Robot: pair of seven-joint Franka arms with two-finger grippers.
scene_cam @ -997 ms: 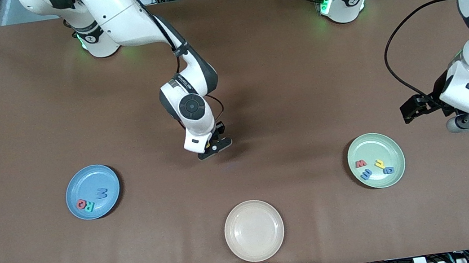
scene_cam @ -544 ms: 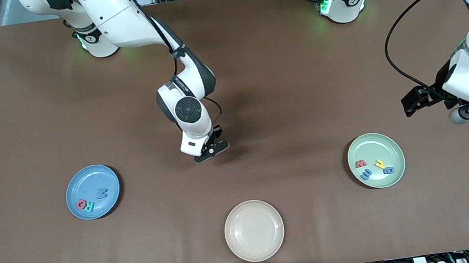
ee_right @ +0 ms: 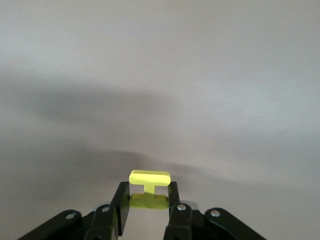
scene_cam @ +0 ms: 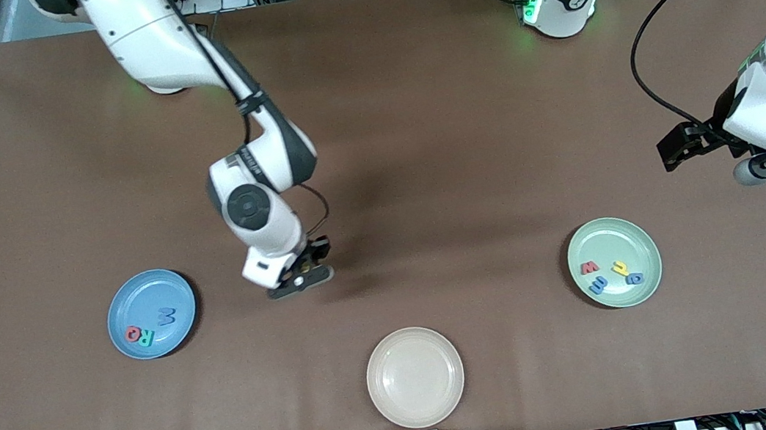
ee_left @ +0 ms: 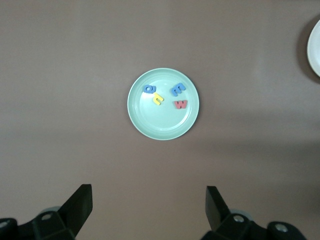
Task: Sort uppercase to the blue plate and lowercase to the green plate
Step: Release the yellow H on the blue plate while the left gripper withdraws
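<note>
My right gripper [scene_cam: 300, 279] hangs over the bare table between the blue plate [scene_cam: 134, 292] and the table's middle. Its fingers [ee_right: 122, 200] are shut on a yellow H [ee_right: 149, 176] held upright. On the blue plate lie a red Q [scene_cam: 133, 333], a teal R [scene_cam: 146, 339] and a blue M [scene_cam: 166, 316]. The green plate [scene_cam: 615, 232] holds a red w [scene_cam: 589, 267], a blue m [scene_cam: 598, 284], a yellow letter [scene_cam: 620, 267] and a blue a [scene_cam: 634, 278]. My left gripper [ee_left: 148, 190] is open, with nothing between its fingers, high over the table beside the green plate [ee_left: 163, 125].
A cream plate [scene_cam: 415, 377] with nothing on it sits near the front camera's edge of the table, midway between the two other plates. Its rim [ee_left: 316, 47] shows at the border of the left wrist view. A black cable loops from the left arm.
My right arm has carried the yellow H toward the blue plate. The left gripper has drifted a little farther from the green plate.
</note>
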